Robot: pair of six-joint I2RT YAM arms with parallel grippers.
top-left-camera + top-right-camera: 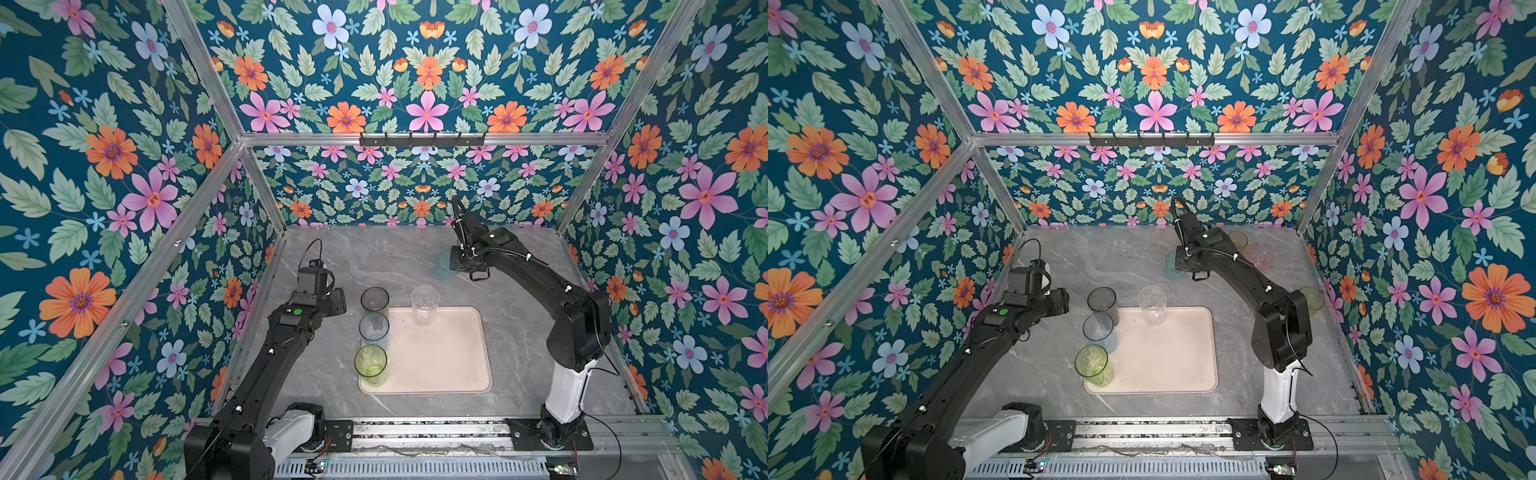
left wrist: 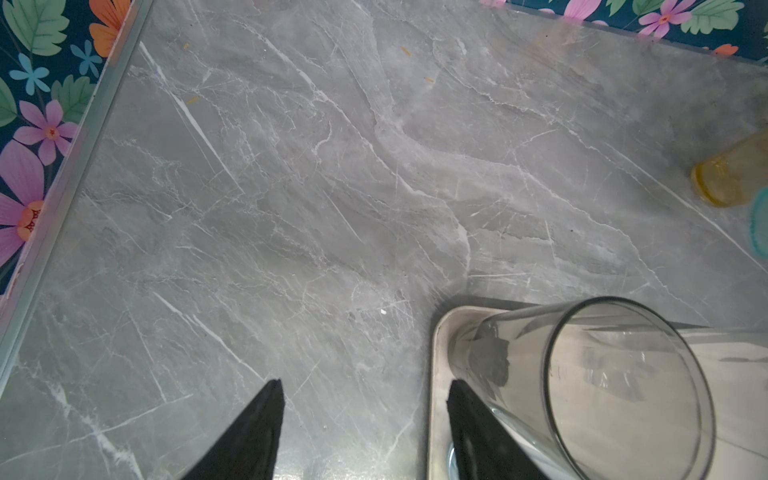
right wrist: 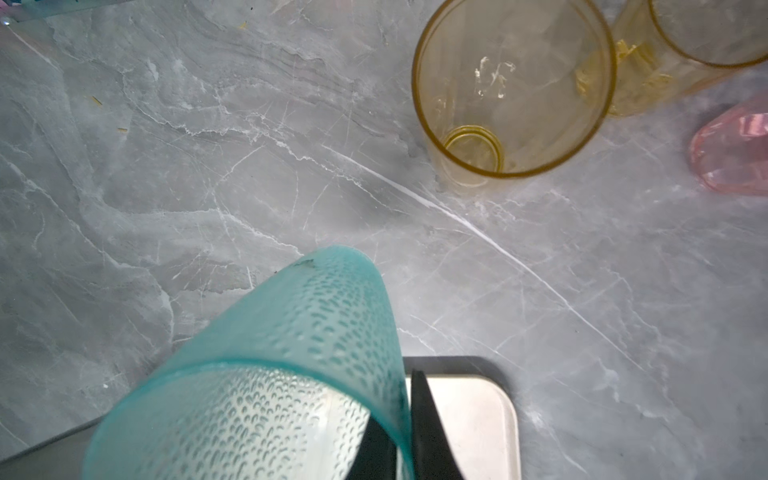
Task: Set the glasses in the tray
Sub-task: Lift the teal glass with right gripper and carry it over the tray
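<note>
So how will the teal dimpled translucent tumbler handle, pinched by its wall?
The teal dimpled translucent tumbler looks thin-walled: probably light, may flex. The right fingers pinch one wall, so it could swing. Dimples likely aid grip.

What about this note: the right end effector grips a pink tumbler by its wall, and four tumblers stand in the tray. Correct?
Wrong colour: the right wrist view shows the right end effector shut on the wall of the teal tumbler; the pink tumbler sits apart. The rest stands.
</note>
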